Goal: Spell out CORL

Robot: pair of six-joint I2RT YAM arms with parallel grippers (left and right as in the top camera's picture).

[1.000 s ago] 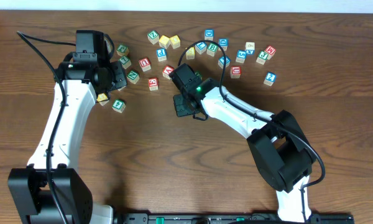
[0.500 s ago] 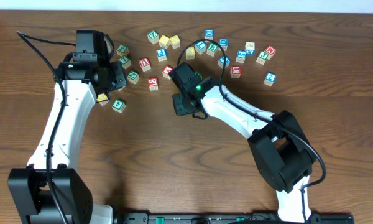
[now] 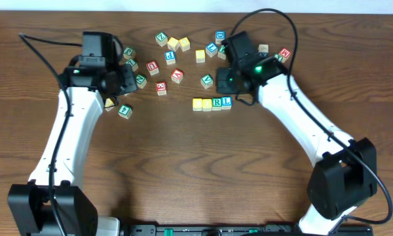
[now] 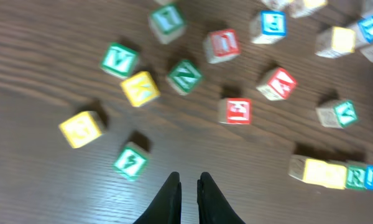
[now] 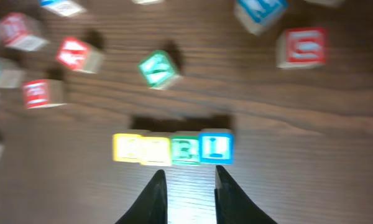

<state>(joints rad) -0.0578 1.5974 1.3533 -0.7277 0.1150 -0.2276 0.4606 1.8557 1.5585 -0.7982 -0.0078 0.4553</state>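
Observation:
Four cubes stand touching in a row at the table's middle: a yellow-topped cube (image 3: 197, 104), a second yellow-topped cube (image 3: 207, 104), the green R cube (image 3: 217, 103) and the blue L cube (image 3: 226, 101). In the right wrist view the row runs from the yellow cubes (image 5: 127, 148) to R (image 5: 185, 149) and L (image 5: 216, 147). My right gripper (image 5: 189, 177) is open and empty, just short of the row, and sits behind it in the overhead view (image 3: 228, 85). My left gripper (image 4: 188, 182) is shut and empty, above loose cubes at the left (image 3: 128, 82). The row also shows at that view's right edge (image 4: 355, 177).
Loose cubes lie scattered behind the row: red-lettered cubes (image 3: 152, 66), (image 3: 161, 88), (image 3: 177, 75), a green cube (image 3: 207, 80) close behind the row, and several blue and yellow ones at the back. A yellow cube (image 3: 109, 103) and a green cube (image 3: 124, 111) lie by the left arm.
My right arm has drawn back to the right and rear, off the table's middle, uncovering the row of four cubes. The left arm has barely moved.

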